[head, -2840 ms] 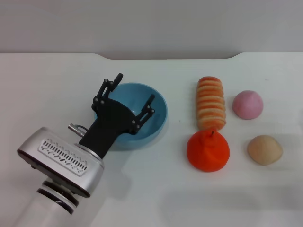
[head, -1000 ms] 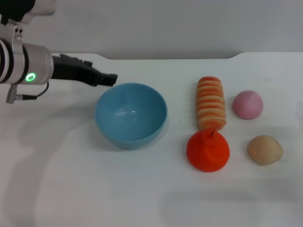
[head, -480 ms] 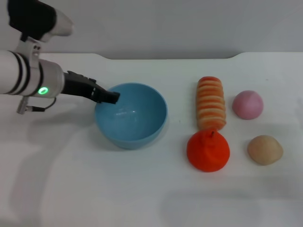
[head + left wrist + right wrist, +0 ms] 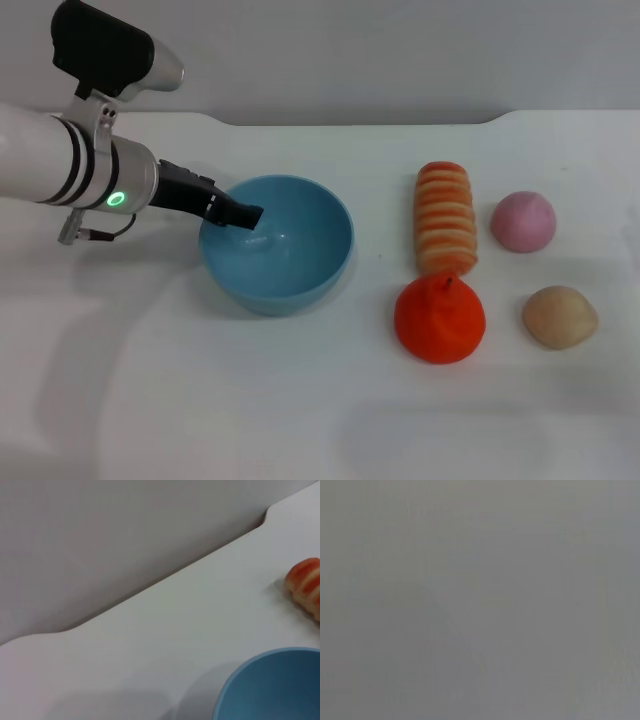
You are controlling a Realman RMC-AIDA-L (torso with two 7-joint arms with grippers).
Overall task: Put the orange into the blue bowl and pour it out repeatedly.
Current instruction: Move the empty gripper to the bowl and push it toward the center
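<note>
Head view: left tool (image 4: 247,215) reaches in from the robot's left, its dark tip at the far-left rim of the blue bowl (image 4: 285,262), over the rim or just inside it. Seen side-on; cannot tell whether it is wide or narrow, or whether it touches the rim. Bowl is empty, upright on the white table (image 4: 200,400). The orange (image 4: 439,320) sits on the table well to the right of the bowl, stem nub up, its top touching the near end of the striped loaf (image 4: 446,217). A pink bun (image 4: 523,221) and a tan bun (image 4: 559,316) lie further right. Right tool not seen here.

Left wrist view: only an arc of the bowl's rim (image 4: 270,680), bare table and the loaf end (image 4: 306,585). No fingers visible.

Right wrist view: uniform grey, nothing to read.

Handling, judged: the orange looks soft, lumpy and light, so it should give under pressure; grip across its widest middle, coming from the side away from the loaf. The bowl looks smooth, thin-walled, light and probably slippery; pinch the rim wall, inside and outside, for tipping.
</note>
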